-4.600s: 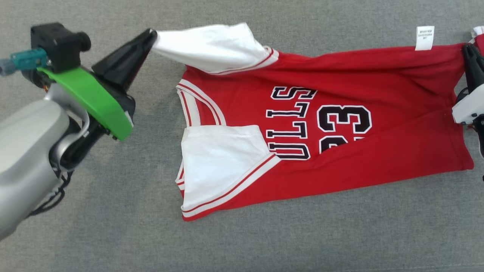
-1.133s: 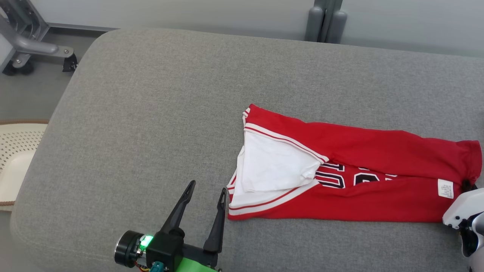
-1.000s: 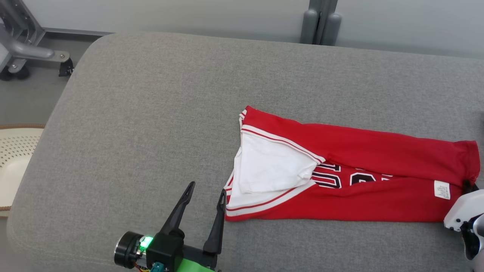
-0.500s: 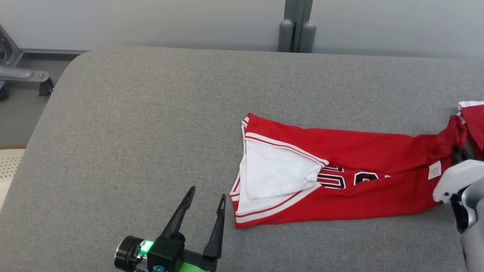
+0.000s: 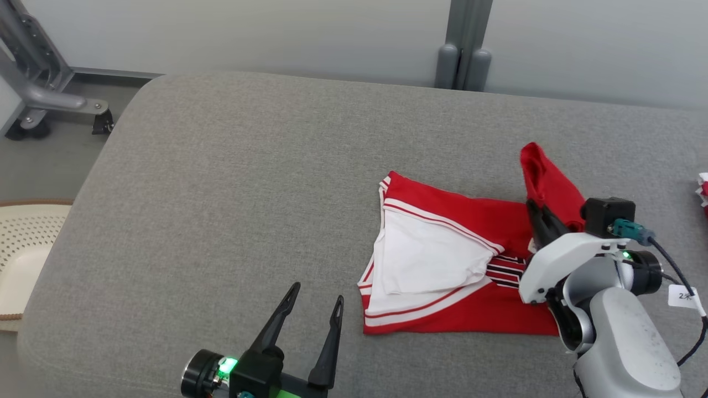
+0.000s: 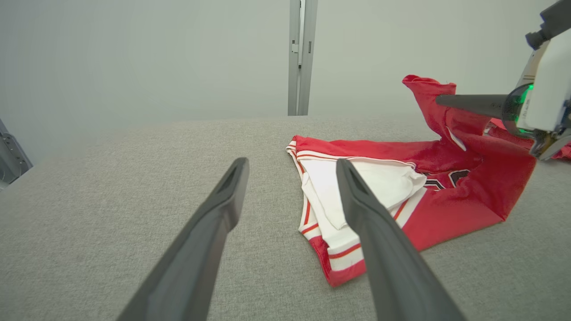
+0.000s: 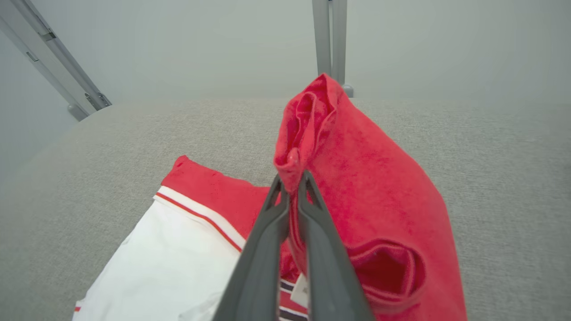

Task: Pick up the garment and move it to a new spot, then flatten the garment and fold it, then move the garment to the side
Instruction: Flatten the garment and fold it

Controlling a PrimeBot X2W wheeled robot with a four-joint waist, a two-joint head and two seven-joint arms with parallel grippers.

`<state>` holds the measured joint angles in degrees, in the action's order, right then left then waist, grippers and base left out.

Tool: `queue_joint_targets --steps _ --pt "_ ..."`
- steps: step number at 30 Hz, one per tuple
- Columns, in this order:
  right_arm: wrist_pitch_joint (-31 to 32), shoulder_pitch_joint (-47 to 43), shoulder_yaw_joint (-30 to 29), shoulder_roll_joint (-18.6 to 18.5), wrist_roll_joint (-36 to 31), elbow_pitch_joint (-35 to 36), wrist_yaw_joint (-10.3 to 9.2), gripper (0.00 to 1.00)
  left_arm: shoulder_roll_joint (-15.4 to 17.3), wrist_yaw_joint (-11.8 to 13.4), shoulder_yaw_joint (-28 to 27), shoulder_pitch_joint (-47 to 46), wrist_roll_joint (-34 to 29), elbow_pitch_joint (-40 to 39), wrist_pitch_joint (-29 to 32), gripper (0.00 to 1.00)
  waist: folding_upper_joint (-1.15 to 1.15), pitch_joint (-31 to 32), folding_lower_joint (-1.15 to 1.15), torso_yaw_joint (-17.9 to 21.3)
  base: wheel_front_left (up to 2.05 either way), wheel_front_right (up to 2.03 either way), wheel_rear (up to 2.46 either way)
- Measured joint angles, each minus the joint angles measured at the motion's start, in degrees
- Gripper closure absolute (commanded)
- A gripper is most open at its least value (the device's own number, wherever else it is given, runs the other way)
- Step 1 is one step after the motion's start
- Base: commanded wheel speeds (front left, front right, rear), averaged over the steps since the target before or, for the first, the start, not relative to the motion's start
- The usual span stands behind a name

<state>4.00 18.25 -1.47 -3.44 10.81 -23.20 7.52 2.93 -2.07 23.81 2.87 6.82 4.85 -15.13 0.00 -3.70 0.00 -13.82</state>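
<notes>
The garment (image 5: 442, 213) is a red jersey with white sleeves, lying in a long fold on the grey cushion (image 5: 221, 182). My right gripper (image 5: 532, 205) is shut on its hem end, holding that end up and doubled back over the middle of the jersey. In the right wrist view the red cloth (image 7: 366, 178) bunches above the closed right gripper (image 7: 290, 179) and drapes to its right. My left gripper (image 5: 317, 293) stands open with nothing in it, just left of the jersey's near sleeve corner. In the left wrist view the garment (image 6: 446, 214) lies beyond the left gripper (image 6: 292, 162).
A cream perforated basket (image 5: 22, 243) sits past the cushion's left edge. A metal frame on casters (image 5: 50, 99) stands at the far left, a grey post (image 5: 463, 55) behind the cushion. More red and white cloth (image 5: 702, 190) shows at the right edge.
My right gripper has lifted the hem end and carried it left over the garment toward the sleeves. The left gripper has opened and moved. The camera has shifted.
</notes>
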Motion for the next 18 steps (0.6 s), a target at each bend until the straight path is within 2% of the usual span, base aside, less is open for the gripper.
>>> queue_joint_targets --steps 5,6,12,13,14,15,18 --pt "0.97 -0.94 5.0 0.49 3.44 1.57 -0.02 1.0 -0.01 -0.27 0.67 -0.02 -0.01 0.68 0.0 0.0 0.0 0.44 0.0 -2.67 0.0 0.0 0.0" --pt "1.02 -0.92 7.8 0.53 5.77 1.43 -0.03 1.0 -0.02 -0.38 1.04 -0.05 0.01 0.78 0.0 0.0 0.0 0.55 0.0 -3.87 0.0 0.0 0.0" --pt "0.43 0.26 13.84 0.65 9.58 -0.88 -0.03 1.0 -0.02 -0.38 1.56 -0.26 0.1 1.16 0.0 0.0 0.0 0.71 0.0 -7.08 0.0 0.0 0.0" --pt "0.34 0.46 14.26 0.66 10.09 -1.47 -0.03 0.88 -0.02 -0.32 1.7 -0.3 0.13 1.19 0.0 0.0 0.0 0.71 0.0 -7.5 0.0 0.0 0.0" --pt "-0.04 0.75 14.61 0.68 10.4 -2.16 -0.03 0.25 -0.02 -0.19 1.79 -0.33 0.16 1.19 0.0 0.0 0.0 0.7 0.0 -7.98 0.0 0.0 0.0" --pt "-0.44 1.05 14.79 0.66 10.57 -2.77 -0.03 0.0 -0.02 -0.1 1.89 -0.34 0.19 1.19 0.0 0.0 0.0 0.7 0.0 -8.41 0.0 0.0 0.0" --pt "-1.67 1.75 16.05 0.65 13.41 -3.27 -0.03 0.0 -0.02 0.37 1.9 -0.33 0.51 1.14 0.01 0.0 0.0 0.56 0.0 -9.06 0.0 0.0 0.0"
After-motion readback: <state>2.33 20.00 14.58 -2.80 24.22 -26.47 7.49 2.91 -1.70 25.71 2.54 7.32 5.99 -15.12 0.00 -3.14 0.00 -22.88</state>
